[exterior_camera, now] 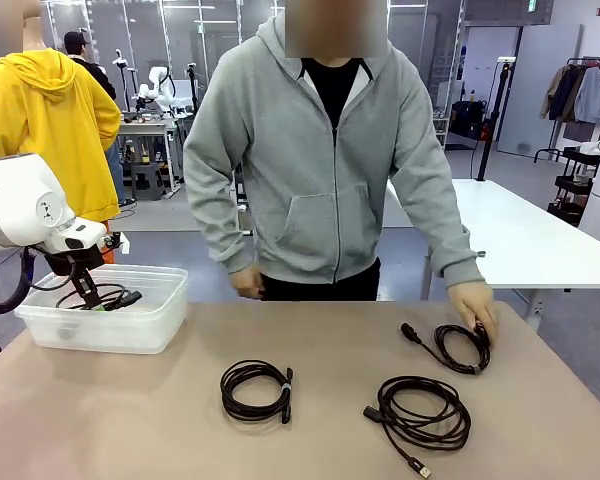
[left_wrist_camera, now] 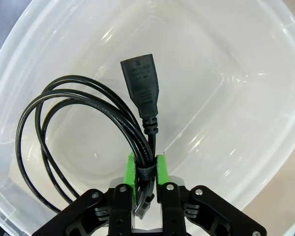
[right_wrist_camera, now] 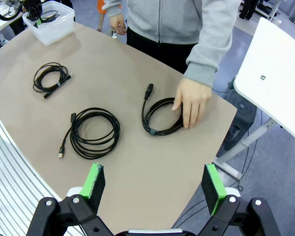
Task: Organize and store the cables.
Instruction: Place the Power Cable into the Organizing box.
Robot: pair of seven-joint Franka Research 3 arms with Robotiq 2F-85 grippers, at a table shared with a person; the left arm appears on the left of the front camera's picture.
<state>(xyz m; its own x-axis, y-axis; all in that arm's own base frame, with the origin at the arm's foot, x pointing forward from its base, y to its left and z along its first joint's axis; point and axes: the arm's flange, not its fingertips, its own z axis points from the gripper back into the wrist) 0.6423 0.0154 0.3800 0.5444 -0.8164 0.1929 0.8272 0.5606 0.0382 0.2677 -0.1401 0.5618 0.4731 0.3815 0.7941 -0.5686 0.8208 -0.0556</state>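
Clear plastic bin (exterior_camera: 130, 330) contains coiled power cable (left_wrist_camera: 140, 83), pinched by left fingers (left_wrist_camera: 130, 169); right fingers (right_wrist_camera: 95, 179) spread wide.

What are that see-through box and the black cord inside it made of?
The box looks like translucent plastic, glossy: light glints off its walls and the table shows through. The cord seems rubber- or vinyl-sheathed, smooth with a faint sheen; its plug looks like matte moulded plastic.
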